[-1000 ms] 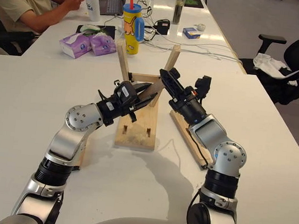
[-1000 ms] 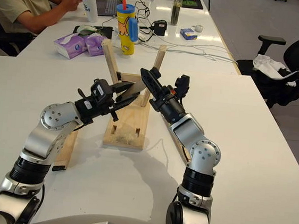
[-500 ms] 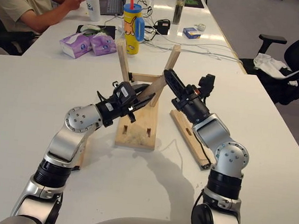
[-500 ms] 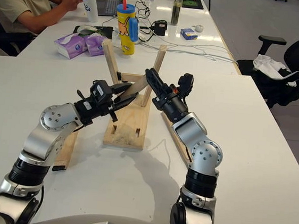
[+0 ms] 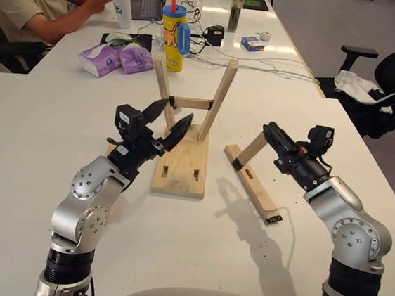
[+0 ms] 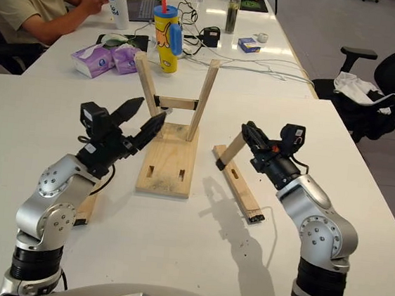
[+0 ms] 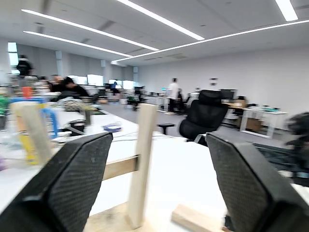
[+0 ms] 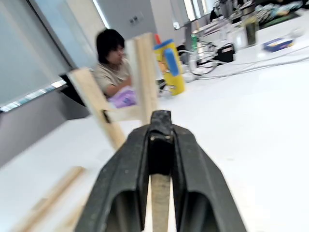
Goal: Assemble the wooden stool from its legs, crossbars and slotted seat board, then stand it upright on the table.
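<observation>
Seat board (image 5: pixel 180 169) is lying flat on the table (image 5: pixel 28 144), with two legs (image 5: pixel 218 99) and a crossbar (image 5: pixel 192 104) rising from its far end. Left gripper (image 5: pixel 173 113) is hovering just left of them, jaws spread, grasping nothing. Right gripper (image 5: pixel 268 129) is clamping a tilted second crossbar (image 5: pixel 251 151) right of the board.

left fingers (image 5: pixel 156 108) are off the upright legs (image 5: pixel 216 100), back left of the board (image 5: pixel 181 171), now spread wide | right fingers (image 5: pixel 275 138) are out to the right, away from the upright legs, clamped on a crossbar (image 5: pixel 252 150) tilted up off the surface (image 5: pixel 195 240)
</observation>
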`<control>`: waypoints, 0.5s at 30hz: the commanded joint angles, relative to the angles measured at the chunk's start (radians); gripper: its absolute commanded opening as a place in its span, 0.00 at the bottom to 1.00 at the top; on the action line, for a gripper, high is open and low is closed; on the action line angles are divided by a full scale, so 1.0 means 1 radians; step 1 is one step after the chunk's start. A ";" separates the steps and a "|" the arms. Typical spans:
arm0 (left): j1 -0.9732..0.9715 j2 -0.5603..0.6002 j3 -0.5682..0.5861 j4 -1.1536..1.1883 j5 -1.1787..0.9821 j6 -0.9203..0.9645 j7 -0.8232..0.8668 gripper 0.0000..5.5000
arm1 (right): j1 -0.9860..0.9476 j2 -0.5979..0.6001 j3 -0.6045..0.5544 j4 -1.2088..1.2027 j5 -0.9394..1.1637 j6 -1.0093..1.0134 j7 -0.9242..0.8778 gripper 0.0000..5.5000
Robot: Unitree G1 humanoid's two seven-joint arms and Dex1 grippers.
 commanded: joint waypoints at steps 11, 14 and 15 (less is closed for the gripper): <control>-0.009 -0.016 -0.057 0.102 0.053 -0.043 -0.014 0.64 | 0.077 0.049 0.061 0.124 -0.220 -0.220 0.061 0.08; -0.010 -0.008 -0.047 0.110 0.045 -0.038 -0.021 0.64 | 0.088 0.052 0.054 0.122 -0.223 -0.221 0.066 0.08; -0.010 -0.005 -0.045 0.111 0.044 -0.036 -0.023 0.64 | 0.091 0.050 0.059 0.126 -0.229 -0.223 0.070 0.08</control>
